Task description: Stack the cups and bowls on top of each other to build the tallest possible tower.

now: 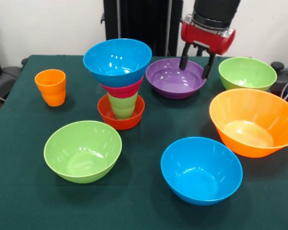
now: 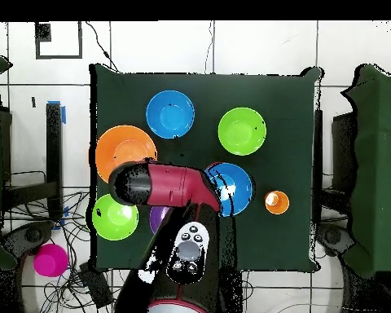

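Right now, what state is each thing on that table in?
tool: open, fingers in the air in front of the purple bowl, holding nothing
tower: upright; red-orange bowl, green cup, pink bowl, blue bowl on top
orange cup: upright, alone
near green bowl: upright, empty
far green bowl: upright, empty
near blue bowl: upright, empty
large orange bowl: upright, empty

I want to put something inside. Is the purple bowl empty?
Yes: the open gripper has its fingertips in the air in front of the purple bowl; nothing is inside.
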`<act>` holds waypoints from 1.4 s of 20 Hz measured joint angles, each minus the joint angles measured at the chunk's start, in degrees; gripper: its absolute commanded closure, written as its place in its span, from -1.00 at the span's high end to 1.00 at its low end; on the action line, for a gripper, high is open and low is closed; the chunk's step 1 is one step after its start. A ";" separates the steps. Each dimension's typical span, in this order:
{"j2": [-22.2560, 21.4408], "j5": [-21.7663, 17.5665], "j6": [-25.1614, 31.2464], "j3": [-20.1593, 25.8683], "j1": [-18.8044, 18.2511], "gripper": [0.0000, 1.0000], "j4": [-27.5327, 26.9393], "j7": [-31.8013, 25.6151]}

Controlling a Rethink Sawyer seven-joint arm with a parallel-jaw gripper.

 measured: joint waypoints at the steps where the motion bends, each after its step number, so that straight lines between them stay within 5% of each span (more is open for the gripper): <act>1: -0.05 -0.36 0.00 0.21 -0.37 1.00 0.00 0.00; 16: -0.13 -1.45 -0.58 6.41 -2.88 1.00 -0.02 0.00; 28: 4.89 -1.42 -11.61 6.46 5.01 1.00 0.22 0.00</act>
